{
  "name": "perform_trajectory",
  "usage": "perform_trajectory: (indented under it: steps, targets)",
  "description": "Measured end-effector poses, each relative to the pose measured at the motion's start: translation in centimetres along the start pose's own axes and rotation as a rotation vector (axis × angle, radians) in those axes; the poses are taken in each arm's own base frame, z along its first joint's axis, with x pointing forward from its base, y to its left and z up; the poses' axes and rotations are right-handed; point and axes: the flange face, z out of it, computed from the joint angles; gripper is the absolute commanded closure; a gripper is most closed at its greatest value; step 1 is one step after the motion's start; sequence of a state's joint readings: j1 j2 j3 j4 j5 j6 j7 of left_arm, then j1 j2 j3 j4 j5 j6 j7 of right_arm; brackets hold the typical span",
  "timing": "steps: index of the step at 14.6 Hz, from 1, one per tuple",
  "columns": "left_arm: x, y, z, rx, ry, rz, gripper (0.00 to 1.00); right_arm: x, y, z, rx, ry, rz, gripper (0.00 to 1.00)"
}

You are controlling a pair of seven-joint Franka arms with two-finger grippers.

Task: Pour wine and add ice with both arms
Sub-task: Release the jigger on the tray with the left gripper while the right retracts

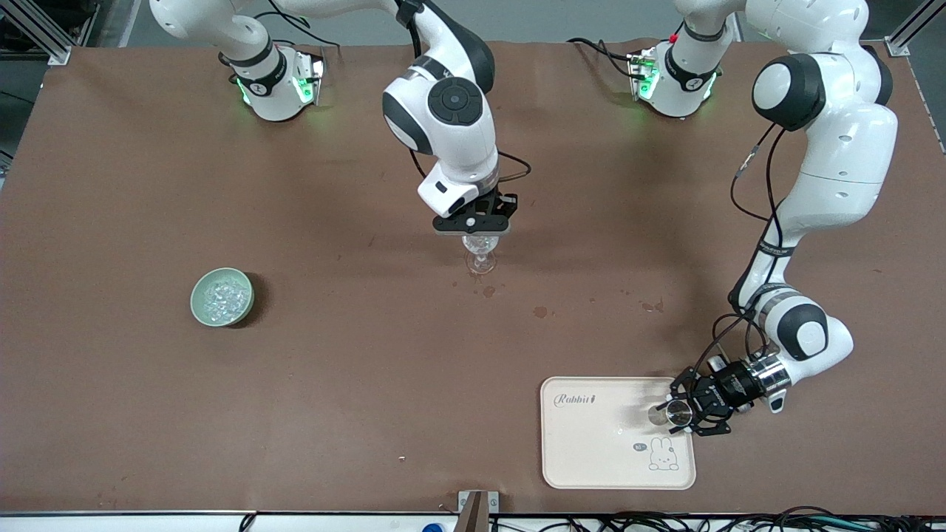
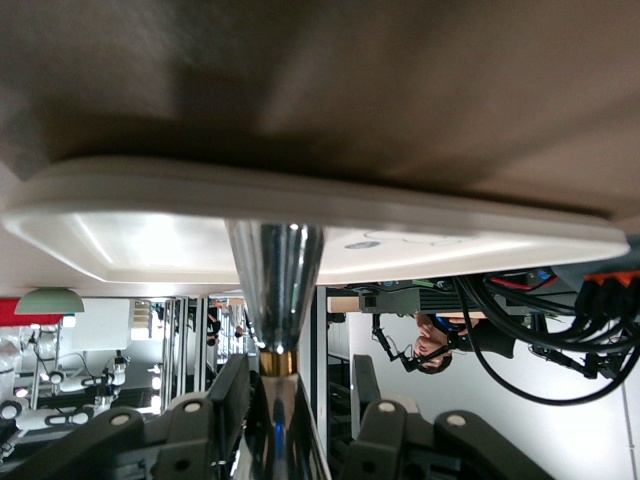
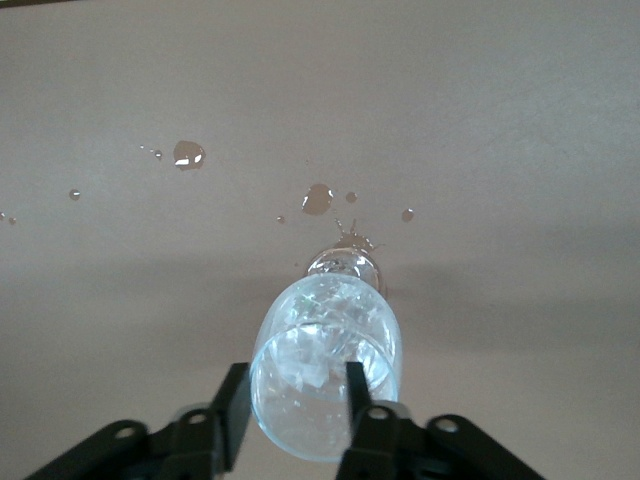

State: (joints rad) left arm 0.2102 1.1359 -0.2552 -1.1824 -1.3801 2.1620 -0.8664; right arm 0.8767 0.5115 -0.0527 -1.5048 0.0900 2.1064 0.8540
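At centre frame in the front view, the right gripper [image 1: 474, 226] is open above a clear cut-crystal stemmed glass [image 1: 480, 255] standing on the brown table [image 1: 332, 384] among small spilled drops [image 3: 318, 198]. At lower right, the left gripper [image 1: 684, 408] is open around a shiny metal vessel [image 2: 274, 270] over the cream rabbit-print tray [image 1: 591, 451]. Glittering clear ice [image 1: 224, 296] fills a pale green bowl [image 1: 198, 307] at mid-left.

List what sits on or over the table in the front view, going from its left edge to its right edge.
Green bowl of ice → right gripper at the stemmed glass → rabbit tray → left gripper open around a shiny jigger at the tray's edge.
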Motion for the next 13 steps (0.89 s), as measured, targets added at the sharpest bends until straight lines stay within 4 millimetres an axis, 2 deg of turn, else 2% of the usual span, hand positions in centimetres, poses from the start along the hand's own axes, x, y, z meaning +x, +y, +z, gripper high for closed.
perform_trajectory:
  steps: [1, 2, 5, 7, 9, 10, 13]
  targets:
    - [-0.6, 0.3, -0.3, 0.009, 0.015, 0.025, 0.34, 0.1, 0.1, 0.0, -0.001, 0.002, 0.002, 0.01]
    - [-1.2, 0.6, -0.8, 0.02, 0.037, 0.054, 0.3, 0.3, 0.2, -0.1, -0.002, 0.004, 0.004, 0.0]
    - [-2.1, 1.6, -3.2, 0.07, 0.102, 0.136, 0.3, 1.0, 0.8, -0.7, -0.02, 0.017, 0.007, 0.0]
    - [-2.2, 1.7, -3.9, 0.093, 0.103, 0.146, 0.29, 2.5, 2.5, -3.3, -0.051, 0.034, 0.025, 0.0]
    - [-2.0, 1.4, -3.7, 0.101, 0.105, 0.144, 0.29, 5.2, 6.2, -7.8, -0.072, 0.059, 0.069, 0.0]
    - [-2.0, 1.3, -3.5, 0.104, 0.105, 0.143, 0.29, 6.9, 9.0, -10.6, -0.074, 0.068, 0.085, 0.0]
    - [-1.7, 0.9, -3.3, 0.124, 0.115, 0.148, 0.28, 11.2, 19.6, -17.5, -0.064, 0.091, 0.096, 0.0]
